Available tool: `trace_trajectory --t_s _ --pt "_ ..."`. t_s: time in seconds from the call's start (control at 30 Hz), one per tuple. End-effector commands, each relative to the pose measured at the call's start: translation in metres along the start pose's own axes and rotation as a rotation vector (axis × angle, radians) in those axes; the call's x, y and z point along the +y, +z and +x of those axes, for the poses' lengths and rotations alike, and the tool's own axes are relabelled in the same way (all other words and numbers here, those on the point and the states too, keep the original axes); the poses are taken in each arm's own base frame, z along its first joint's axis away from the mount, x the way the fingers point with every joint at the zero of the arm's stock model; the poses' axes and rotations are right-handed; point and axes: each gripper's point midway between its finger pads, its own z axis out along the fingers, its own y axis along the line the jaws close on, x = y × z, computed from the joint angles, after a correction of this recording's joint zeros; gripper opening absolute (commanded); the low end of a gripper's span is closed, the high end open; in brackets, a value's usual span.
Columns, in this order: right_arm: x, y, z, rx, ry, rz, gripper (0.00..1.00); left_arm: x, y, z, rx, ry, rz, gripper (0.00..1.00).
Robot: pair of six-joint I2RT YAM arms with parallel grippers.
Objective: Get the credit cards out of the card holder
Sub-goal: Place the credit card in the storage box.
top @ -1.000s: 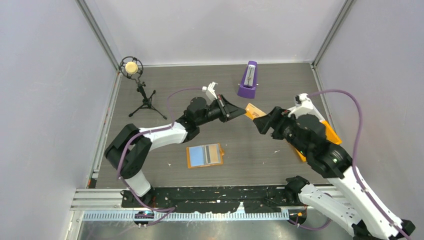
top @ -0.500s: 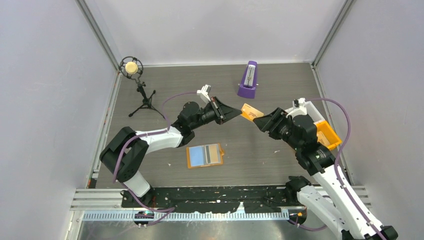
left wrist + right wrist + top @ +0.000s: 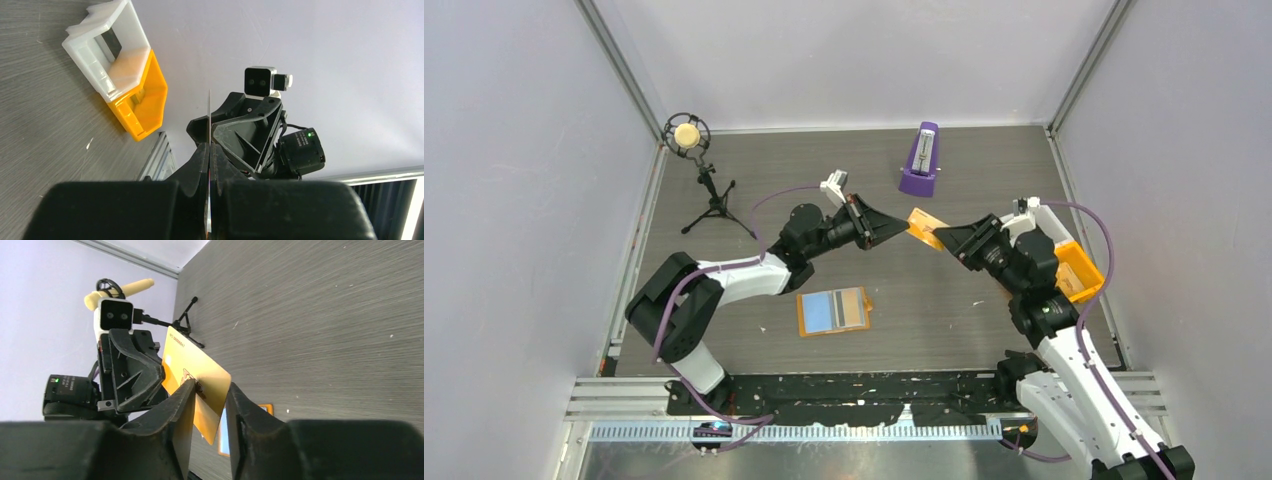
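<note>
An orange-gold credit card [image 3: 923, 221] hangs in the air over the middle of the table, with my left gripper [image 3: 901, 227] shut on its left end. The left wrist view shows that card edge-on as a thin line [image 3: 209, 117] rising from the pressed fingers of the left gripper [image 3: 209, 150]. My right gripper [image 3: 209, 388] straddles the card's [image 3: 199, 371] other end. One finger touches it and a gap remains at the other, so the jaws stand open. The orange card holder [image 3: 834, 311] lies open on the table, with a light blue and a grey-striped card in it.
A purple metronome [image 3: 920, 160] stands at the back. A microphone on a tripod [image 3: 695, 150] stands back left. A white bin [image 3: 107, 45] and an orange bin [image 3: 142, 102] sit at the right edge, partly behind my right arm [image 3: 1034, 270].
My right gripper has moved down onto the free end of the card and its jaws have narrowed around it. The left gripper shifted slightly left, still holding the card.
</note>
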Motion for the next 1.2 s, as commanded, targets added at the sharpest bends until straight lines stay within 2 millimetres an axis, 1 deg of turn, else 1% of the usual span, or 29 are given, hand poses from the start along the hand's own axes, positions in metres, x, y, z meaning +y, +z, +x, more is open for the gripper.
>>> trace_trajectory --t_s 0.0,0.03,0.07,0.1,0.13,0.17,0.2,0.27,0.3,0.33,0.37,0.4,0.43,0.47,0.5,0.53,0.57,0.6,0.63,0.67,0.7,0.73,0.83,0.9,0.97,1.0,1.03,1.07,1.17 --pt "0.029 -0.001 -0.013 -0.048 0.017 -0.141 0.27 -0.021 0.001 -0.002 0.003 0.032 0.078 0.0" --pt "0.029 -0.003 -0.015 -0.058 0.017 -0.142 0.23 -0.019 0.0 -0.002 0.004 0.034 0.071 0.0" --pt "0.028 -0.003 -0.016 -0.064 0.014 -0.14 0.17 -0.015 0.0 -0.001 0.008 0.039 0.059 0.0" --pt "0.026 -0.004 -0.021 -0.076 0.011 -0.13 0.15 -0.012 -0.001 0.001 0.014 0.043 0.045 0.02" --pt "0.026 -0.005 -0.022 -0.077 0.008 -0.127 0.11 -0.008 -0.002 0.002 0.02 0.05 0.028 0.09" --pt "0.023 -0.006 -0.029 -0.086 0.003 -0.118 0.07 -0.005 -0.003 0.003 0.027 0.06 0.011 0.17" --pt "0.022 -0.006 -0.031 -0.084 0.002 -0.113 0.06 0.0 -0.005 0.005 0.034 0.069 -0.013 0.24" --pt "0.023 -0.009 -0.043 -0.085 -0.009 -0.118 0.05 0.006 -0.011 0.007 0.041 0.101 -0.056 0.31" --pt "0.018 -0.011 -0.046 -0.077 -0.021 -0.108 0.05 0.009 -0.014 0.009 0.046 0.114 -0.081 0.34" --pt "0.014 -0.012 -0.059 -0.099 -0.028 -0.084 0.05 0.012 -0.018 0.01 0.05 0.131 -0.103 0.37" --pt "0.007 -0.014 -0.055 -0.069 -0.039 -0.055 0.05 0.017 -0.022 0.011 0.057 0.144 -0.135 0.4" --pt "0.004 -0.018 -0.068 -0.097 -0.049 -0.031 0.05 0.021 -0.026 0.013 0.067 0.155 -0.167 0.43" --pt "-0.005 -0.022 -0.066 -0.074 -0.052 0.007 0.05 0.025 -0.03 0.015 0.078 0.167 -0.197 0.46" --pt "-0.007 -0.027 -0.08 -0.108 -0.061 0.032 0.05 0.028 -0.034 0.017 0.09 0.179 -0.224 0.48" --pt "-0.016 -0.032 -0.078 -0.09 -0.066 0.073 0.05 0.031 -0.038 0.019 0.101 0.193 -0.247 0.52" --pt "-0.022 -0.04 -0.086 -0.105 -0.052 0.121 0.05 0.035 -0.043 0.022 0.116 0.202 -0.273 0.57" --pt "-0.026 -0.044 -0.09 -0.106 -0.083 0.147 0.05 0.037 -0.047 0.024 0.131 0.214 -0.292 0.6" --pt "-0.035 -0.052 -0.096 -0.107 -0.097 0.214 0.05 0.044 -0.054 0.028 0.157 0.225 -0.331 0.67" --pt "-0.042 -0.055 -0.099 -0.102 -0.099 0.254 0.05 0.045 -0.059 0.033 0.186 0.236 -0.345 0.76" --pt "-0.05 -0.065 -0.104 -0.105 -0.115 0.321 0.05 0.043 -0.063 0.039 0.223 0.254 -0.346 0.81" --pt "-0.058 -0.068 -0.106 -0.101 -0.114 0.364 0.05 0.046 -0.069 0.044 0.249 0.269 -0.366 0.84" --pt "-0.067 -0.077 -0.111 -0.109 -0.128 0.43 0.05 0.047 -0.076 0.049 0.269 0.284 -0.391 0.84" --pt "-0.085 -0.093 -0.116 -0.124 -0.133 0.522 0.05 0.039 -0.093 0.069 0.317 0.34 -0.418 0.87" --pt "-0.104 -0.107 -0.121 -0.16 -0.118 0.584 0.05 0.033 -0.1 0.087 0.37 0.378 -0.421 0.87" --pt "-0.121 -0.116 -0.12 -0.17 -0.112 0.623 0.05 0.029 -0.109 0.1 0.418 0.417 -0.435 0.88" --pt "-0.126 -0.118 -0.12 -0.171 -0.121 0.634 0.05 0.028 -0.112 0.106 0.436 0.433 -0.437 0.88" --pt "-0.136 -0.123 -0.119 -0.181 -0.103 0.658 0.05 0.029 -0.116 0.111 0.455 0.439 -0.442 0.89" --pt "-0.138 -0.124 -0.12 -0.188 -0.115 0.656 0.05 0.028 -0.118 0.114 0.465 0.443 -0.437 0.89" --pt "-0.155 -0.135 -0.125 -0.224 -0.137 0.71 0.05 0.031 -0.127 0.118 0.482 0.442 -0.447 0.89"
